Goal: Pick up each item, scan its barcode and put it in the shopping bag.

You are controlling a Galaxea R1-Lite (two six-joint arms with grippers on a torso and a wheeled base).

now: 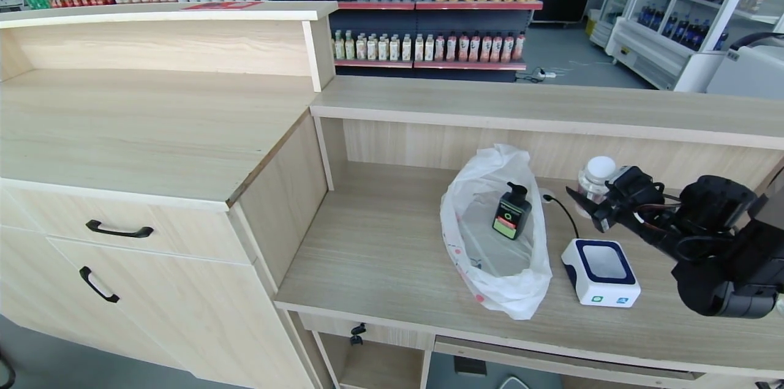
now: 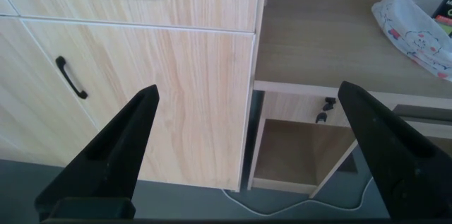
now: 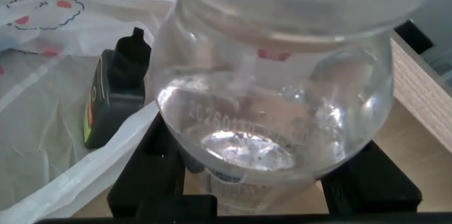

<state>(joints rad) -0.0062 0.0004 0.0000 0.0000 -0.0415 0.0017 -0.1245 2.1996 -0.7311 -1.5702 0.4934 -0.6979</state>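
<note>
a: what is the right hand (image 1: 589, 200) doing?
b: it is squeezing a clear bottle (image 1: 596, 179) with a white cap. its black fingers (image 3: 152, 174) are pressing on the bottle's sides, so it is only open as wide as the bottle.
a: where is the bottle?
b: it is being held near the back of the counter (image 1: 380, 242), behind the scanner (image 1: 600, 271). i am not able to tell if its bottom is touching the counter.
a: what is lying beside it?
b: the white shopping bag (image 1: 527, 291) is lying open on the counter, just beside the scanner, on the robot's left of it. a black pump bottle (image 1: 512, 212) is lying inside the bag.
a: what is the scanner looking like?
b: it is looking like a little white box with a dark top. a black wire (image 1: 566, 213) is running from it toward the back wall.
a: what is the left hand (image 2: 247, 153) doing?
b: it is hanging wide open and holding nothing. it is hovering in front of a wooden cupboard door (image 2: 176, 111), well apart from the bag.
a: what is standing far behind?
b: rows of drink bottles are standing on shop shelves (image 1: 429, 6).
</note>
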